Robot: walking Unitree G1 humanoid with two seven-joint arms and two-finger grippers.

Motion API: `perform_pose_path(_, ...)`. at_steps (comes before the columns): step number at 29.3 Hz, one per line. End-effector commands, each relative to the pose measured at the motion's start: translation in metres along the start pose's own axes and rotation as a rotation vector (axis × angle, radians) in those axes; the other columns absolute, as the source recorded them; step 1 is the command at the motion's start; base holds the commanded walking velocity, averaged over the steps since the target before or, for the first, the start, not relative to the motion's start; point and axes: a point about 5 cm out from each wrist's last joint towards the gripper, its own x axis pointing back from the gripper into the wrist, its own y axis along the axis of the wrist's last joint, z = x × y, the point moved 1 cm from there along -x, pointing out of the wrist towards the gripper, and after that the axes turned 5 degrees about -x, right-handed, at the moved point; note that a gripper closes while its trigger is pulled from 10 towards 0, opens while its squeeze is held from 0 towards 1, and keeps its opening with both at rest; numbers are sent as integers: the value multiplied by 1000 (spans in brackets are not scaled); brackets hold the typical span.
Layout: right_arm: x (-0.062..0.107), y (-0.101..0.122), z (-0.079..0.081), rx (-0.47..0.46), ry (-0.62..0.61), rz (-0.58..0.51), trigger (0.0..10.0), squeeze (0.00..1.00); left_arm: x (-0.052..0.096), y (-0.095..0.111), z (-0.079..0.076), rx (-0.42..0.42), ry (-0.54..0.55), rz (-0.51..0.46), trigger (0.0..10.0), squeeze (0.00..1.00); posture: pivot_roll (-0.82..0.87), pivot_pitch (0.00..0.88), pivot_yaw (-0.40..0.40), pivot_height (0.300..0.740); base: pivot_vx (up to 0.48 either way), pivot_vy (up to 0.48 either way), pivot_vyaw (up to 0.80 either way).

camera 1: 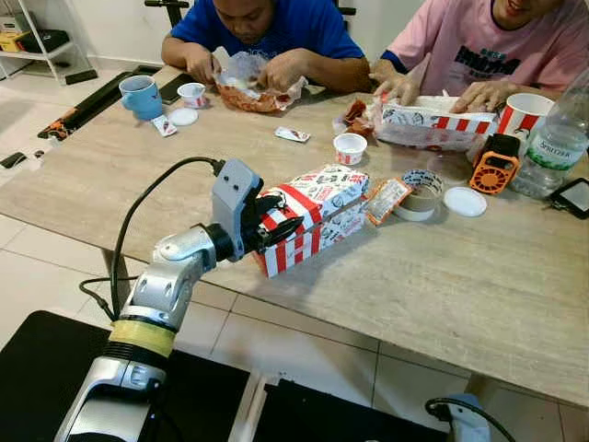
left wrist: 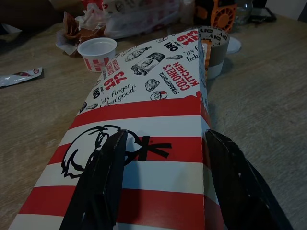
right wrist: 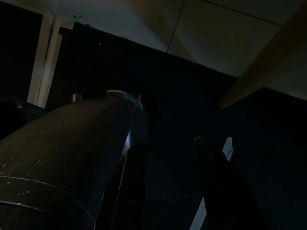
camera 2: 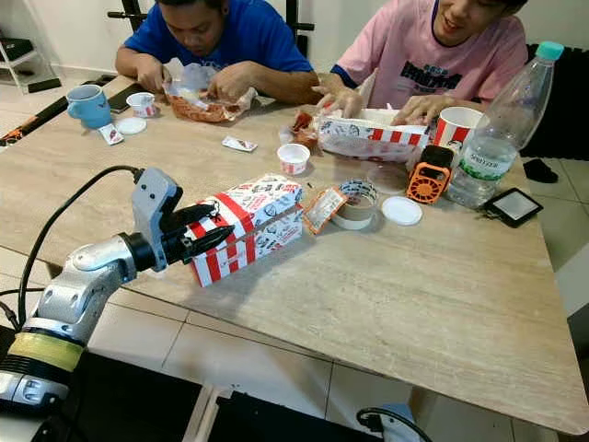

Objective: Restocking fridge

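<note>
my left gripper (camera 1: 281,221) reaches in from the near edge of the table (camera 1: 479,295), its two black fingers (left wrist: 100,187) spread apart over the near end of the red-and-white food box (camera 1: 308,216), which lies flat just this side of the tape roll (camera 1: 421,193). i judge i'm at the grasping step of the restock: next the fingers need to close squarely on the box's sides without crushing the card, then lift it level. my right gripper (right wrist: 168,191) hangs idle in the shade, fingers apart.
</note>
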Motion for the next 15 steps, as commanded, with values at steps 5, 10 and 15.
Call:
perform_pose_path(5,1,-2,-1,-12,-7,1,10000,0,-1,-7,-4,-1,-5,21,10000,0,-44,63,38,740,0,0,0)
perform_pose_path(10,0,-2,-1,-13,-8,-1,10000,0,-1,-7,-3,-25,1,24,10000,0,-42,67,36,740,0,0,0)
perform_pose_path(15,0,-2,-1,-14,-10,-1,10000,0,2,-7,1,-99,5,67,10000,0,-43,66,37,740,0,0,0)
